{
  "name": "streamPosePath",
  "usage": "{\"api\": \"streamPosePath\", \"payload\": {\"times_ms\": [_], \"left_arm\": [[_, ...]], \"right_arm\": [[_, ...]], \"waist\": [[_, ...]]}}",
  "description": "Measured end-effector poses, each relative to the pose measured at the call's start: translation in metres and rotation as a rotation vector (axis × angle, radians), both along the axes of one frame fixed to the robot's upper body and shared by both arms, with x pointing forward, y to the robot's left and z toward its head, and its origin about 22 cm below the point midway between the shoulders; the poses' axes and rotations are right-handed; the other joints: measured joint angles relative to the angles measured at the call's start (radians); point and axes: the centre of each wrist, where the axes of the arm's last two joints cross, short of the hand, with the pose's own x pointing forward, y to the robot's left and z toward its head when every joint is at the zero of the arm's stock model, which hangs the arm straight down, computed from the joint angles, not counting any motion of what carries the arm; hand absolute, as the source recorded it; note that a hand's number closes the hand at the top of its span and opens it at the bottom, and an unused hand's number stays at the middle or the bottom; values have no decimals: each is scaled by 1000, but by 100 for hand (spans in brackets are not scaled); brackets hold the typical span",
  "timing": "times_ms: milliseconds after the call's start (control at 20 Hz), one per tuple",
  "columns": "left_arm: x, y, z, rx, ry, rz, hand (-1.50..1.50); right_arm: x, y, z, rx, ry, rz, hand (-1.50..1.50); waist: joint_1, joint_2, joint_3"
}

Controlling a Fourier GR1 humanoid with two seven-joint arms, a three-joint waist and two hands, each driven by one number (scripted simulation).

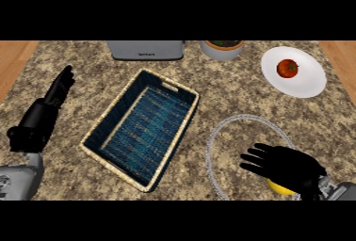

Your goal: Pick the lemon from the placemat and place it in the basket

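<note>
A yellow lemon lies on a see-through round placemat at the lower right; only a small part of the fruit shows. My right hand hovers over it with fingers spread and straight, covering most of it. The basket, a long woven tray with a dark blue inside, sits tilted in the middle of the counter, left of the placemat. My left hand rests at the left edge, fingers straight and pointing up, apart from the basket.
A white plate with a tomato stands at the back right. A grey appliance and a potted plant line the back edge. Wooden strips border the counter on both sides.
</note>
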Motion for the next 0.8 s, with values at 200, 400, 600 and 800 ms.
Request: {"api": "streamPosePath", "payload": {"times_ms": [200, 400, 600, 800], "left_arm": [[4, 1, 10, -3, 3, -1, 0], [2, 2, 9, 1, -1, -3, 0], [3, -1, 5, -1, 1, -5, 0], [-1, 0, 4, 0, -5, -3, 0]], "right_arm": [[-1, -7, -14, -2, 9, -6, -150], [2, -10, -20, -15, 14, -9, -150], [-1, -17, -32, -25, 18, -21, -150], [4, -18, -41, -30, 17, -34, -150]], "waist": [[0, 0, 0], [1, 0, 0], [0, 0, 0], [1, 0, 0]]}}
